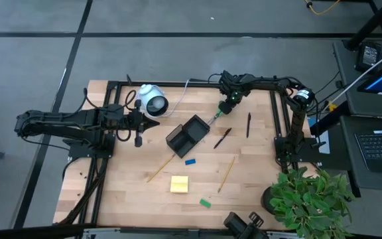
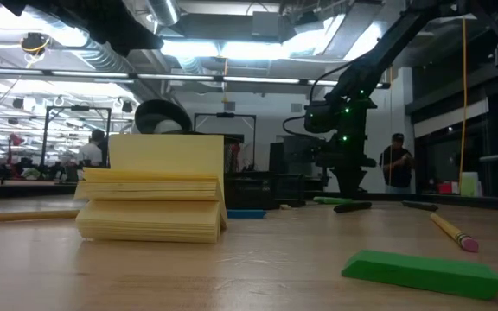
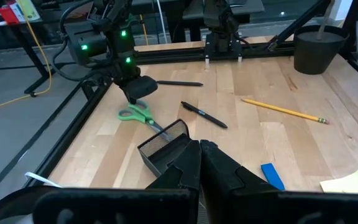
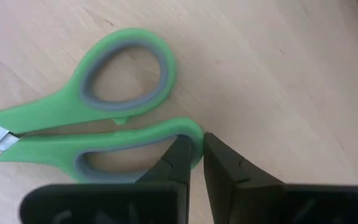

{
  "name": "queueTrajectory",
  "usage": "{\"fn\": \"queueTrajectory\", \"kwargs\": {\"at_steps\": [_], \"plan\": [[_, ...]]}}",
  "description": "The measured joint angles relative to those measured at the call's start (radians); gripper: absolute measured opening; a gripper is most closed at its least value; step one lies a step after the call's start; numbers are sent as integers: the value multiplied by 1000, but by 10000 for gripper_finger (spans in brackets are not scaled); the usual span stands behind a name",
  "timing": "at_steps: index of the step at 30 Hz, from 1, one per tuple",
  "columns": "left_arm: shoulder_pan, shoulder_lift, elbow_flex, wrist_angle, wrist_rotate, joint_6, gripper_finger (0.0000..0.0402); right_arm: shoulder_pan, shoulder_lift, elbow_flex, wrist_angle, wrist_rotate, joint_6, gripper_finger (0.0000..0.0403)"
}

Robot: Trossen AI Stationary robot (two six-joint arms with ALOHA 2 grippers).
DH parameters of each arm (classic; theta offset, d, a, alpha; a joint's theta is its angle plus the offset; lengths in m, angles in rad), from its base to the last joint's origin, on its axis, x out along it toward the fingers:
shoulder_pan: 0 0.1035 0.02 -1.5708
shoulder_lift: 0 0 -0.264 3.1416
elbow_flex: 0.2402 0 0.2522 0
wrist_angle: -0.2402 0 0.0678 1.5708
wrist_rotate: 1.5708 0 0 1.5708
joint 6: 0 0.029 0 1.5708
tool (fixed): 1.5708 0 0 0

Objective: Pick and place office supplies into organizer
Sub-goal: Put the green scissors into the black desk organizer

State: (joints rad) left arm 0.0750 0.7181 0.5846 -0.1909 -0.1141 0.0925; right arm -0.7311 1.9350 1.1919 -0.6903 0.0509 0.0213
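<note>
The right hand [image 1: 225,108] is low over the light wooden desk [image 1: 257,172] at its far side, directly above the green-handled scissors [image 1: 218,115]. In the right wrist view its two dark fingers [image 4: 178,163] stand almost together, a thin gap between them, with the tips at the outer edge of one green handle loop [image 4: 135,152]; they pinch that edge. The scissors lie flat on the desk, blades pointing toward the small black mesh organizer tray [image 1: 187,135], which sits near the middle of the desk. In the left wrist view the blade tips [image 3: 160,129] reach the tray's rim [image 3: 166,138].

The left hand [image 1: 138,126] hangs over the desk's left part, just beside the white round device with a cable [image 1: 152,101] and apart from the tray. Its fingers [image 3: 185,168] are closed together, gripping nothing.

A black pen [image 1: 221,138] lies just right of the tray, and a second dark pen [image 1: 249,124] lies farther right. One thin wooden pencil [image 1: 160,168] lies in front of the tray, the other [image 1: 226,174] to the right of it. The small blue block [image 1: 190,161] rests between them, near the tray. The yellow square sticky-note pad [image 1: 179,184] sits nearer the front edge, with the small green block [image 1: 205,203] just in front of it to the right. A potted green plant [image 1: 310,196] stands at the desk's front right corner.
</note>
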Motion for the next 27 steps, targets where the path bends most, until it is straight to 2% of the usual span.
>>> {"fn": "queueTrajectory", "kwargs": {"at_steps": [4, 10, 14, 19, 27], "plan": [[0, 0, 0, 0, 0, 0, 2, 0, 0, 0, 1, -1, -6, 43], [0, 0, 0, 0, 0, 0, 2, 1, 1, -2, 15, 7, -27, 145], [0, 0, 0, 0, 0, 0, 2, 1, 0, -2, 15, 15, -29, 185], [0, 0, 0, 0, 0, 0, 2, 0, 0, -1, 15, -6, -2, 193], [0, 0, 0, 0, 0, 0, 2, 1, 1, 0, -8, -48, 105, 166]]}}
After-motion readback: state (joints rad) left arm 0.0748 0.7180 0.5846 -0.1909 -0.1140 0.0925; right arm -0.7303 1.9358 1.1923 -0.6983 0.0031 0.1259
